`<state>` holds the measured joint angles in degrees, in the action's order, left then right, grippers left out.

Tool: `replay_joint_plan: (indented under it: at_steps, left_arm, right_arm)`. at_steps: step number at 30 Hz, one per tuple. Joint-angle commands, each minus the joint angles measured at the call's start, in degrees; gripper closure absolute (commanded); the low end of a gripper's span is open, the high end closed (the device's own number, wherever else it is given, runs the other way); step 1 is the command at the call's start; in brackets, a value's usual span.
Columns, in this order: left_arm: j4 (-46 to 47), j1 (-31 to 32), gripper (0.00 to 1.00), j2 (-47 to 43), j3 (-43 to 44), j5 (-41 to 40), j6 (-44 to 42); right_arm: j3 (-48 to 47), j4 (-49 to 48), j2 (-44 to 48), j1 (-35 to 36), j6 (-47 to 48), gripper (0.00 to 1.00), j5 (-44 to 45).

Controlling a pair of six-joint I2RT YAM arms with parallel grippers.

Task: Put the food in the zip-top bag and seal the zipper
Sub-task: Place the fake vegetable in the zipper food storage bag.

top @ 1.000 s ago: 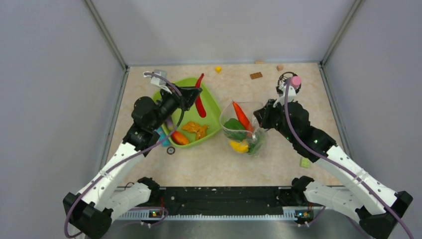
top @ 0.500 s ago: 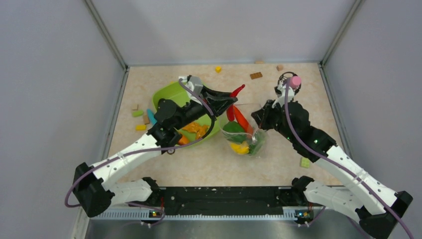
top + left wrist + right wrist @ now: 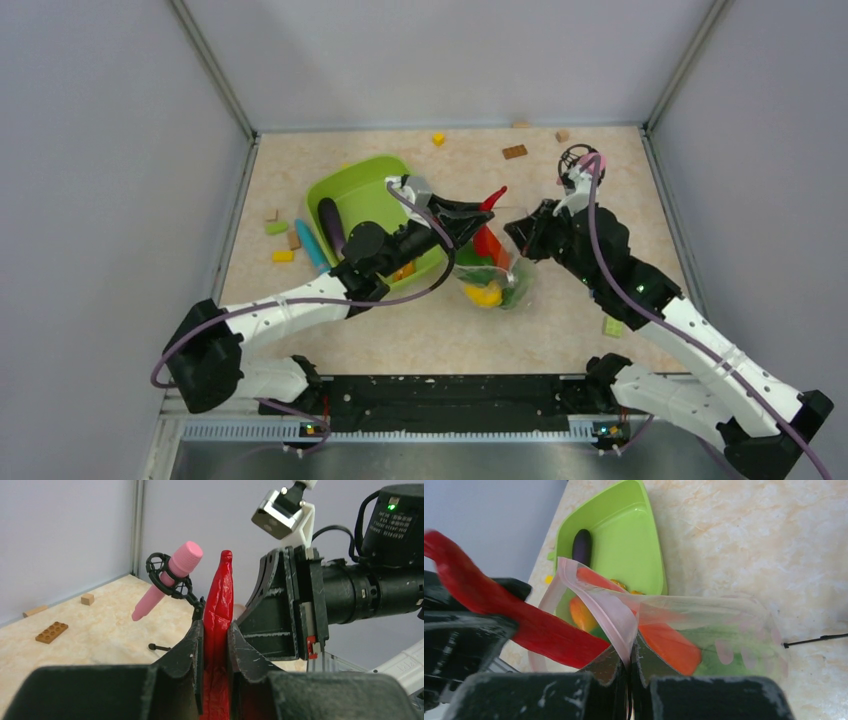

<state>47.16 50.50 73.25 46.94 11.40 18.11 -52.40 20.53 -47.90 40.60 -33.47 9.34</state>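
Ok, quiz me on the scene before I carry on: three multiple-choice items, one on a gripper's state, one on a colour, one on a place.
1. The right gripper is:
A. open
B. shut on the zip-top bag's rim
C. shut on nothing

2. The food in the left gripper is:
A. red
B. yellow
C. orange

3. The eggplant lies:
A. in the bag
B. in the green tray
C. in the left gripper

Answers:
1. B: the right wrist view shows its jaws pinching the pinkish strip at the bag's mouth.
2. A: the chilli clamped between the left jaws is red.
3. B: from above, the purple eggplant lies inside the tray, apart from the bag.
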Motion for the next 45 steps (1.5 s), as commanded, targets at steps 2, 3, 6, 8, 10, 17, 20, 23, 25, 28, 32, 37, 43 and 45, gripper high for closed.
replay_joint_plan:
  at_steps: [2,3,6,8,10,17,20,23,25,28,32,37,43,45]
  left_arm:
    - [9.90,2.12,1.00,1.92,-2.03,-4.03,3.04]
    - [10.27,2.45,1.00,2.52,-2.07,-4.53,3.33]
    - [12.77,3.41,1.00,3.48,-2.85,-5.20,3.58]
    - [14.36,4.53,0.90,3.61,-4.00,-6.83,2.82]
    - [15.36,5.44,0.82,3.63,-4.87,-7.59,1.29]
    - [14.34,6.73,0.40,1.41,-7.18,-7.66,-0.59]
    - [13.65,6.94,0.34,-0.68,-8.69,-7.77,-0.62]
    - [9.50,7.24,0.18,-3.49,-8.89,-7.10,-0.44]
    - [5.28,7.38,0.03,-5.71,-8.19,-5.96,-0.42]
    - [-2.90,7.59,0.02,-9.26,-6.45,-5.60,-0.64]
    - [-16.96,7.53,0.02,-13.12,-3.58,-10.20,-0.42]
    - [-29.95,7.57,0.02,-19.85,-3.62,-26.94,7.14]
    - [-42.49,7.59,0.02,-28.42,-6.00,-30.47,10.19]
    - [-44.81,7.53,0.02,-30.35,-6.84,-29.86,11.01]
  right_arm:
    - [-2.60,-6.49,1.76,-0.34,-3.87,1.00,-0.78]
    - [-2.74,-6.66,1.79,-0.32,-4.64,1.00,-1.10]
    - [-2.95,-6.87,1.94,-0.29,-6.43,1.00,-0.40]
    - [-2.92,-6.98,2.14,-0.27,-7.59,1.00,0.81]
    - [-2.88,-7.09,2.41,-0.34,-8.27,1.00,1.46]
    - [-3.72,-6.28,2.66,-0.34,-8.71,1.00,2.96]
    - [-4.05,-5.95,2.64,-0.33,-8.39,1.00,3.02]
    - [-4.11,-5.81,2.56,-0.33,-7.90,1.00,2.99]
    - [-4.09,-5.37,2.54,-0.33,-7.49,1.00,3.57]
    - [-3.81,-5.33,2.52,-0.34,-7.18,1.00,3.92]
    - [-3.74,-5.23,2.55,-0.30,-6.74,1.00,4.51]
    - [-3.67,-5.14,2.53,-0.34,-6.32,1.00,4.69]
    - [-3.82,-4.65,2.41,-0.32,-5.60,1.00,5.53]
    - [-3.68,-4.63,2.33,-0.42,-5.47,1.00,5.71]
